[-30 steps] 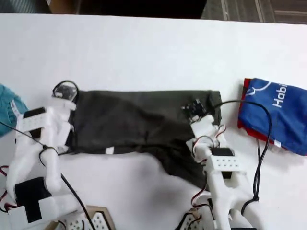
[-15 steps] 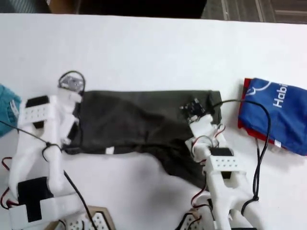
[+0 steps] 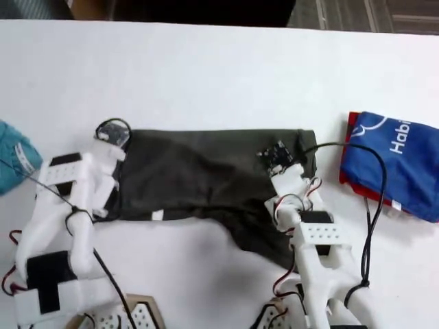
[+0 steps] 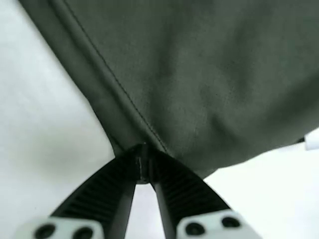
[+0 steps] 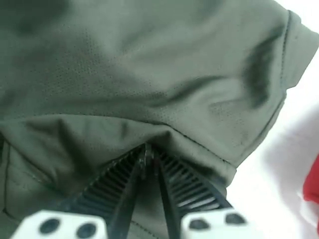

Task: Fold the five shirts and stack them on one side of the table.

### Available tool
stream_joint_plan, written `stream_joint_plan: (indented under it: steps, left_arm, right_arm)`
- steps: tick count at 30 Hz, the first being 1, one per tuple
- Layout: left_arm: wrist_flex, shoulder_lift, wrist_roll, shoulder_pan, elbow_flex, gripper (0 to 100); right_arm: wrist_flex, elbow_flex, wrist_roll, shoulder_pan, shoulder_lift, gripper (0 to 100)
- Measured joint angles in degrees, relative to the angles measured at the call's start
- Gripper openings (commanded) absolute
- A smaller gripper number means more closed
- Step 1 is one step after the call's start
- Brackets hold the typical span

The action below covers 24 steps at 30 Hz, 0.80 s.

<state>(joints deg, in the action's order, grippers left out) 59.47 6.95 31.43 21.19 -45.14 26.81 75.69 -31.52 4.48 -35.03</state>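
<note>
Left wrist view: left gripper [image 4: 143,167] seemingly pinches shirt [image 4: 199,74].

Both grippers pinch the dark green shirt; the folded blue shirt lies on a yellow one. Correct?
The high view shows a red folded garment under the folded blue shirt, not a yellow one. The left gripper and right gripper do pinch the dark green shirt.

The teal garment [image 3: 12,154] is cut off by the high view's left edge, and the blue shirt [image 3: 401,161] by its right edge. The red shirt [image 3: 352,154] beneath it is mostly covered. The dark green shirt [image 3: 199,171] is partly hidden under the left arm [image 3: 62,205] and the right arm [image 3: 315,247]. Its small white tag [image 3: 157,215] cannot be read.
</note>
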Motion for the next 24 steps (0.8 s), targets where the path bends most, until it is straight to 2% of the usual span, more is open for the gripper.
stream_joint_plan:
  steps: [4,8,12,19,24]
  left_arm:
    - [0.8,-9.0,-0.2,1.1,6.2,3]
    - [8.2,-19.3,-0.2,3.2,17.8,3]
    - [11.8,-24.7,-0.3,5.5,26.3,3]
    - [18.3,-23.9,-0.2,7.6,33.1,3]
    - [23.9,-17.7,-0.2,7.5,35.5,3]
  right_arm:
    - [0.0,0.0,0.0,0.0,0.0,2.1]
    - [0.0,0.0,0.0,0.0,0.0,2.1]
    - [0.0,0.0,0.0,0.0,0.0,2.1]
    - [0.2,0.0,0.0,0.1,0.0,2.1]
    - [8.2,-7.4,2.3,0.1,0.0,2.1]
